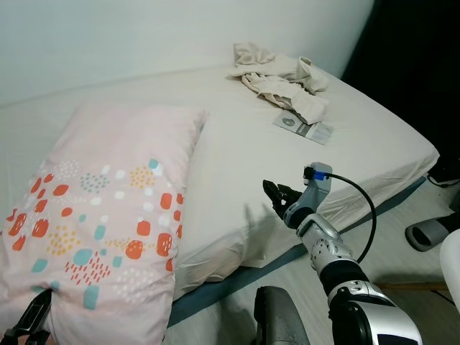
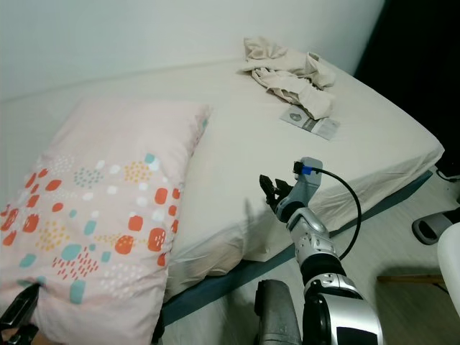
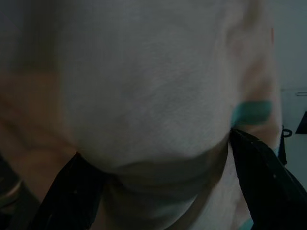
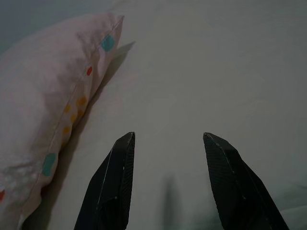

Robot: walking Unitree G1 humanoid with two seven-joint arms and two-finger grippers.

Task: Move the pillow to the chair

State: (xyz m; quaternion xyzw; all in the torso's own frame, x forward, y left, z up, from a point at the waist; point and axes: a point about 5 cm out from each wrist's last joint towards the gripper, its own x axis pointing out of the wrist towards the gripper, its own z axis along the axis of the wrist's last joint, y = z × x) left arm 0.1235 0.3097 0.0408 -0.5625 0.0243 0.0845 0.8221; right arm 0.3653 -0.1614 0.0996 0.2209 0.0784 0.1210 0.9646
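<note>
A pink pillow point(image 1: 108, 208) with orange, teal and yellow spots lies along the left of the white bed point(image 1: 345, 165), its near end hanging over the bed's front edge. My left gripper point(image 1: 29, 316) is at that near corner. In the left wrist view its fingers point(image 3: 259, 182) stand wide apart and open, and the pillow's fabric point(image 3: 158, 96) bulges between them. My right gripper point(image 1: 277, 192) is open above the bed's front edge, a little right of the pillow, with nothing between its fingers point(image 4: 115, 182). The pillow's side point(image 4: 53, 96) lies beside it.
Crumpled beige clothes point(image 1: 280, 75) and a small printed packet point(image 1: 305, 128) lie at the bed's far right. A grey slipper point(image 1: 428, 233) sits on the floor to the right. A dark object point(image 1: 277, 316) stands on the floor below my right arm.
</note>
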